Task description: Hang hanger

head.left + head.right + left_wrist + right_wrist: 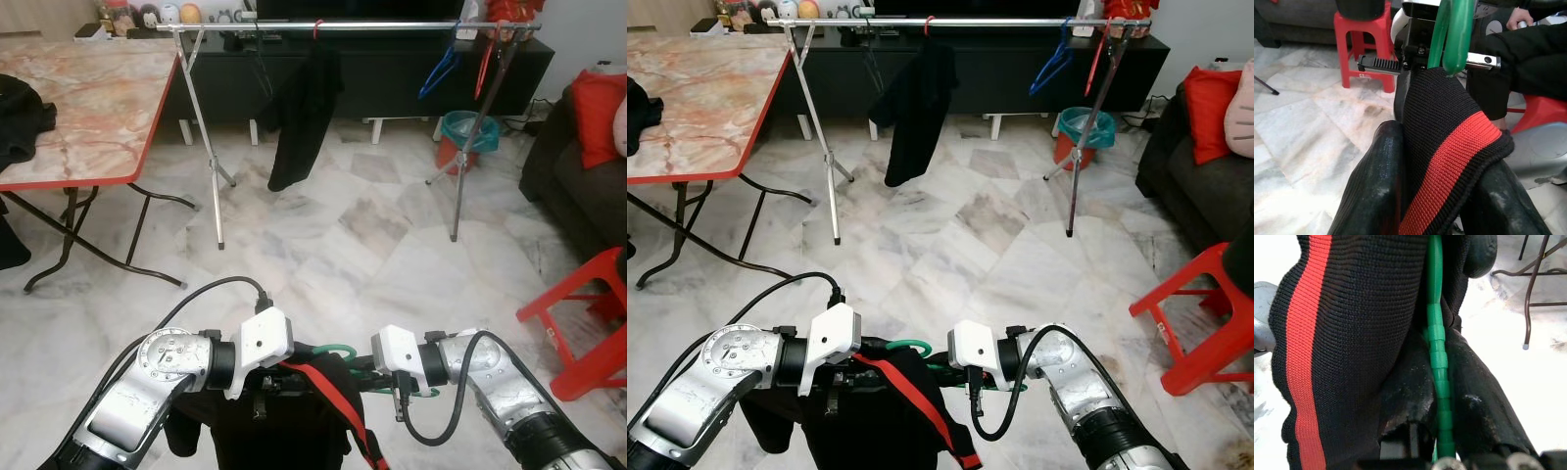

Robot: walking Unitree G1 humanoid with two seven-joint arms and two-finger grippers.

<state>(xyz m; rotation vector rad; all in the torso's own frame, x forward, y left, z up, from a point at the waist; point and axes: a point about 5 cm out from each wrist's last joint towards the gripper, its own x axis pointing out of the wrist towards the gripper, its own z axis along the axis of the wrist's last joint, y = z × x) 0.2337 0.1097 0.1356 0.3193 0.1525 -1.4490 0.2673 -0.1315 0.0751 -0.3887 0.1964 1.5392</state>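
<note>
White-grey marble tile floor carries everything. Silver clothes rack stands on it at 12 o'clock, splayed legs on the tiles; a black garment, a blue hanger and a red hanger hang from its rail. Folding desk, marble-look top with red edge, stands at 10 o'clock on dark crossed legs; dark cloth lies on its near-left edge. Red plastic stool at 4 o'clock. Teal-lined bin at 1 o'clock behind the rack leg. Dark sofa with red cushion at 3 o'clock. Black low cabinet along the far wall.
</note>
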